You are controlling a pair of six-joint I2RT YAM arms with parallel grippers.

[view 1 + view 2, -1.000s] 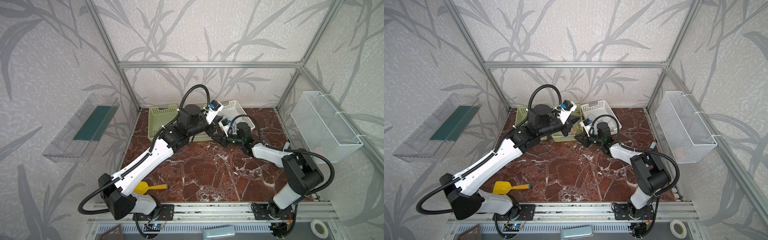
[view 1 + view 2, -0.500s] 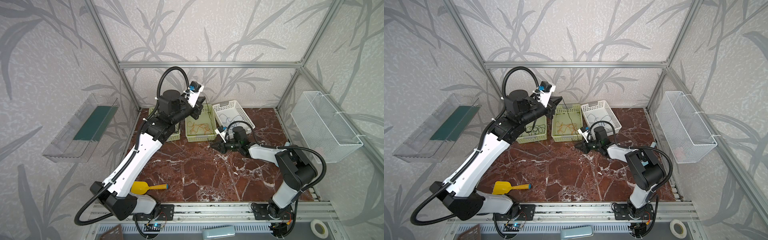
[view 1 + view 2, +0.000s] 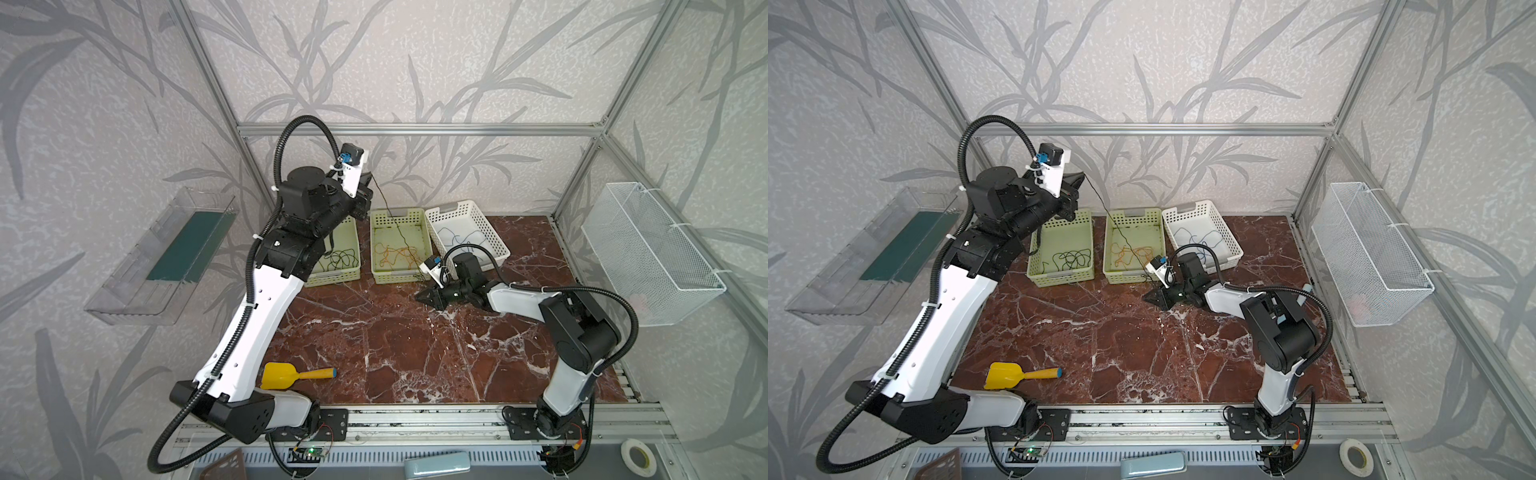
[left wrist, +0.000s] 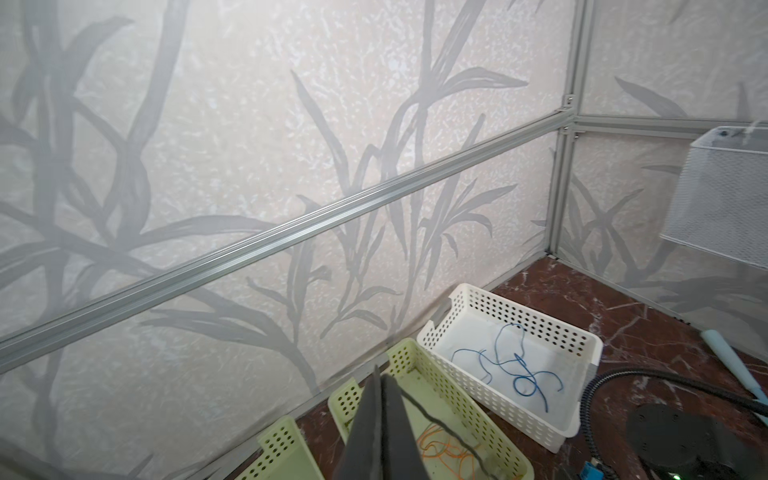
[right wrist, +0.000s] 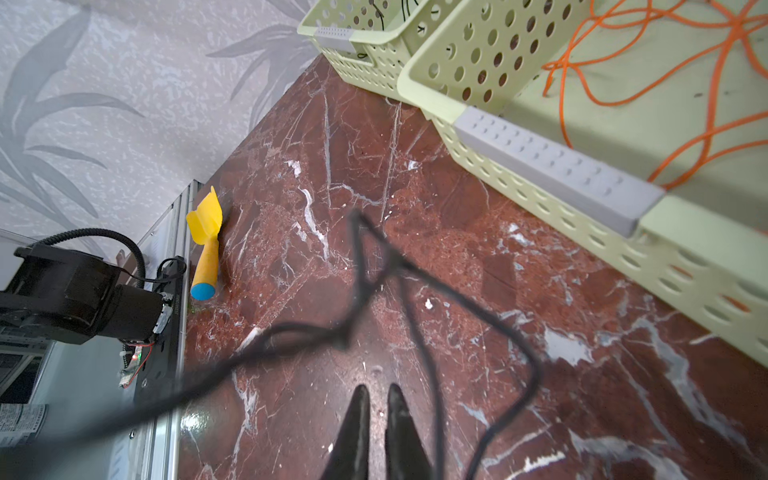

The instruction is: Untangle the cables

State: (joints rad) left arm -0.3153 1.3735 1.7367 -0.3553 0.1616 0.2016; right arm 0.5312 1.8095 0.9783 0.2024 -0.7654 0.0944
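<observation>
High by the back wall on the left, the left gripper (image 3: 1079, 178) is pinched fully together on one end of a dark cable (image 3: 1100, 202). From that grip the cable runs nearly straight, slanting down and to the right over the middle green basket (image 3: 1127, 277). Its long axis points toward the wrist behind the right gripper (image 3: 1147, 297). The low end there is too fine to follow in both top views. Below the raised gripper, the left green basket (image 3: 1059, 280) holds dark green-black cables (image 3: 1069, 259) in loose curls. The middle basket's floor carries tangled orange cables (image 3: 1123, 254). Further right, the white basket (image 3: 1233, 251) sits at an angle and holds looped blue cables (image 4: 517, 361). In front of it the right gripper lies low over the marble table (image 3: 1100, 353), pointing left. Its fingers are almost together, with only a slit between them and nothing seen between the tips. In the right wrist view a blurred dark loop of cable hangs before the lens; whether it rests on the gripper cannot be told.
</observation>
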